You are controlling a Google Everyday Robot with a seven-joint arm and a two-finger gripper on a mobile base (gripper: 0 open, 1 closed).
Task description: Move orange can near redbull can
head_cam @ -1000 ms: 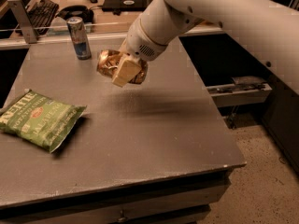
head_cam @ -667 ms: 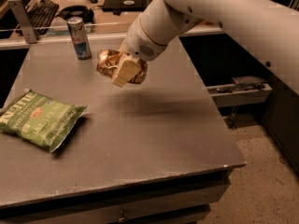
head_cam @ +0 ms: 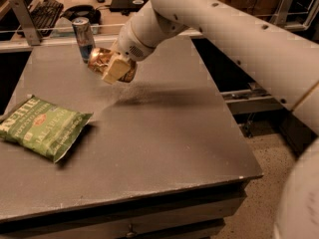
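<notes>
The redbull can [head_cam: 83, 38], tall, slim, blue and silver, stands upright near the table's back left edge. The orange can [head_cam: 101, 59], shiny orange-gold and dented, is held tilted in my gripper [head_cam: 115, 67] just right of and in front of the redbull can, above the table top. The gripper's pale fingers [head_cam: 115, 68] are shut on the orange can. My white arm reaches in from the upper right.
A green chip bag [head_cam: 41, 126] lies flat at the table's left side. The grey table [head_cam: 164, 133] has its front edge near the bottom and right edge by a dark gap. A keyboard [head_cam: 44, 9] and desk items sit behind the table.
The gripper with the orange can has shifted a little left and back, closer to the redbull can. The chip bag and redbull can have not moved.
</notes>
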